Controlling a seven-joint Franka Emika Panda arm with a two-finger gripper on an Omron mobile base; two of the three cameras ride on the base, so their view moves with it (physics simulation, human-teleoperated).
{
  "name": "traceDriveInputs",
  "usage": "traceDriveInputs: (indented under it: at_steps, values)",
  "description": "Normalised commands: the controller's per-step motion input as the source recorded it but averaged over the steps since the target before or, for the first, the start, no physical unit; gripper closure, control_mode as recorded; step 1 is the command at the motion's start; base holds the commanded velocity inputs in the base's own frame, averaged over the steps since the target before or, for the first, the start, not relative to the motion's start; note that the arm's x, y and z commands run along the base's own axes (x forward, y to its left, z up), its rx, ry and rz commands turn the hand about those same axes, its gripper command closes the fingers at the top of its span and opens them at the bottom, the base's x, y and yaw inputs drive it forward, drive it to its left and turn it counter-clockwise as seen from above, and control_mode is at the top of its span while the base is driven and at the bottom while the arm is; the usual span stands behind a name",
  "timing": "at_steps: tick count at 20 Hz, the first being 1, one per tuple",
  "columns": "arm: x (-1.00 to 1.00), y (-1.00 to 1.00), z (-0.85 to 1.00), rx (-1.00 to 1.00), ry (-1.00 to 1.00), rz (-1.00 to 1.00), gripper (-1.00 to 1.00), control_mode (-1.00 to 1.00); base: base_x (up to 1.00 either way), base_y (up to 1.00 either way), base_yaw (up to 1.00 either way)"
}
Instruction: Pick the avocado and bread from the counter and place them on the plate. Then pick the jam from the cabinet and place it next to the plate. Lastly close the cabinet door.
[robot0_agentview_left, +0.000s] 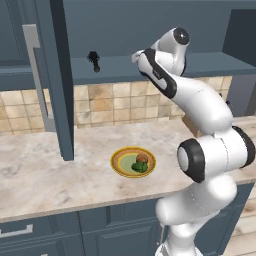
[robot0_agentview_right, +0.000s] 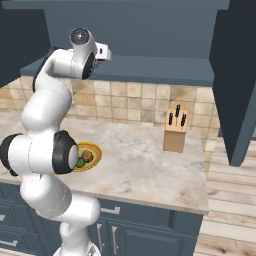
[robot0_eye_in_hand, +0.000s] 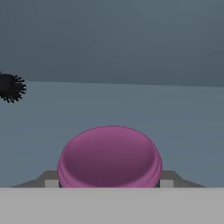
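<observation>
The pink-purple jam (robot0_eye_in_hand: 109, 157) stands on the cabinet (robot0_agentview_left: 115, 67) shelf, right in front of the hand camera. My gripper (robot0_eye_in_hand: 109, 183) is shut on the jam, with a fingertip pressed against each side of the jar. In the base views my hand (robot0_agentview_right: 102, 52) reaches into the open cabinet at shelf height. Down on the counter (robot0_agentview_left: 45, 170), the plate (robot0_agentview_left: 117, 162) carries the brown bread (robot0_agentview_left: 142, 159) and the dark green avocado (robot0_agentview_left: 140, 168) side by side. The cabinet door (robot0_agentview_left: 52, 75) stands open at the left, its grey bar handle (robot0_agentview_left: 35, 75) facing out.
A slim black brush-like object (robot0_agentview_left: 93, 61) stands on the shelf left of the jam. A wooden knife block (robot0_agentview_right: 176, 131) sits at the back right of the counter. The other cabinet door (robot0_agentview_right: 235, 75) hangs open on the right.
</observation>
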Motion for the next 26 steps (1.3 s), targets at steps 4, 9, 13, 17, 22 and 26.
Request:
traceDriveInputs:
  at_steps: [4,9,13,17,22,26]
  values:
    - [-0.93,0.0,0.0,0.0,-0.13,0.02,1.0,-1.0,0.0,0.0,0.0]
    - [-1.0,0.0,0.02,0.0,-0.17,0.0,1.0,-1.0,0.0,0.0,0.0]
    - [-1.0,-0.04,0.31,0.0,-0.14,0.0,1.0,-1.0,0.0,0.0,0.0]
    - [-0.94,-0.05,0.47,0.0,-0.1,0.0,1.0,-1.0,0.0,0.0,0.0]
    - [-0.73,-0.08,0.29,0.03,-0.01,0.0,1.0,-1.0,0.0,0.0,0.0]
    - [-0.58,-0.13,0.0,0.04,0.0,0.0,1.0,-1.0,0.0,0.0,0.0]
